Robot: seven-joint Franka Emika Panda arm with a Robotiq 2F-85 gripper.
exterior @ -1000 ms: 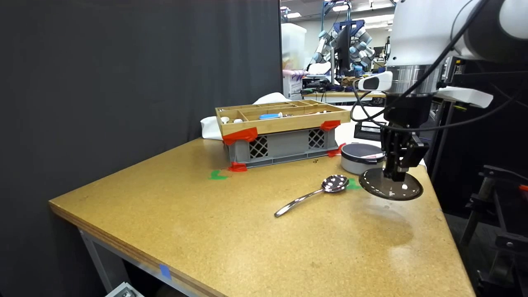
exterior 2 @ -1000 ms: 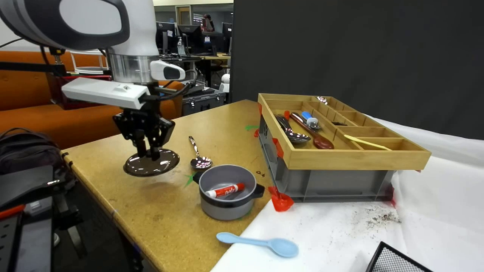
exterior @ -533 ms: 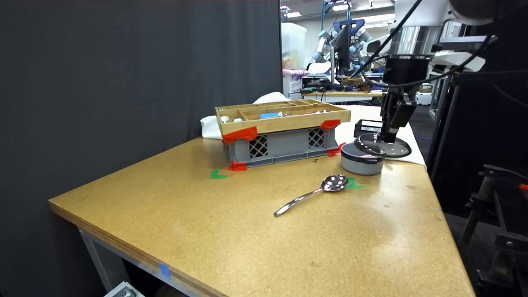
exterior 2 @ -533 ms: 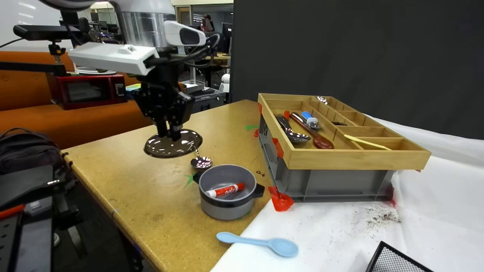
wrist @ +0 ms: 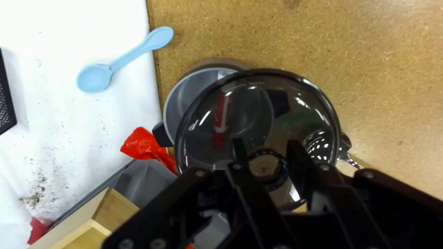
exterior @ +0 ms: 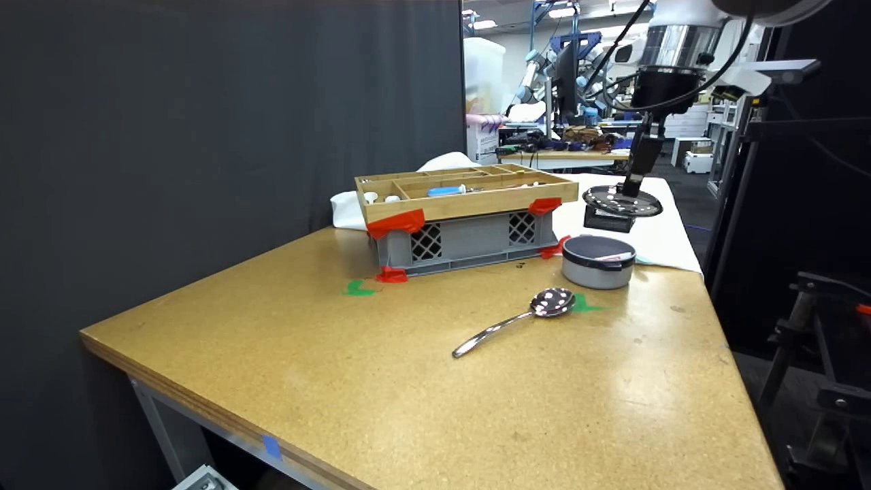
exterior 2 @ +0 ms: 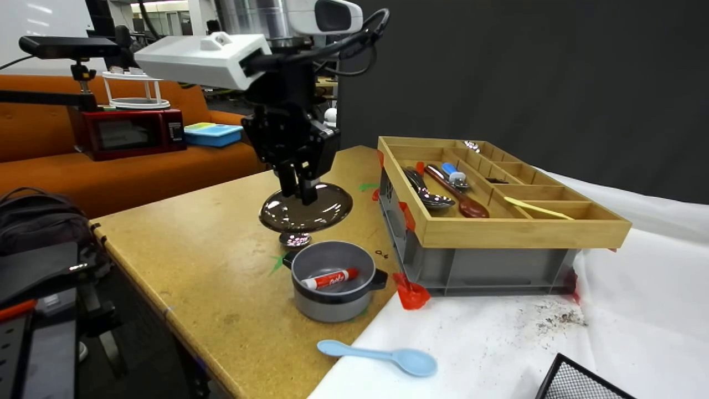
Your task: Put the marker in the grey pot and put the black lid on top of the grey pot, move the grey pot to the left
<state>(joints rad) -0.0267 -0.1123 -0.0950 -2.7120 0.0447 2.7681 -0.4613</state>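
"Where is the marker [exterior 2: 330, 279]?"
"Lying in the grey pot [exterior 2: 332, 312], which stands on the table [exterior 2: 221, 293]"
"And the black lid [exterior 2: 313, 219]?"
"Raised clear of the pot; the gripper [exterior 2: 298, 195] has its fingers closed on the lid's knob [wrist: 264, 166], parted only by it"
"What's near?"
"A metal spoon [exterior: 542, 307], a blue spoon [exterior 2: 390, 357] across the white sheet's [exterior 2: 443, 332] edge, the grey crate [exterior 2: 498, 271]"

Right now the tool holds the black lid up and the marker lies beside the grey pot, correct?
Not quite: the marker lies inside the grey pot, as an exterior view clearly shows. The tool does hold the black lid up.
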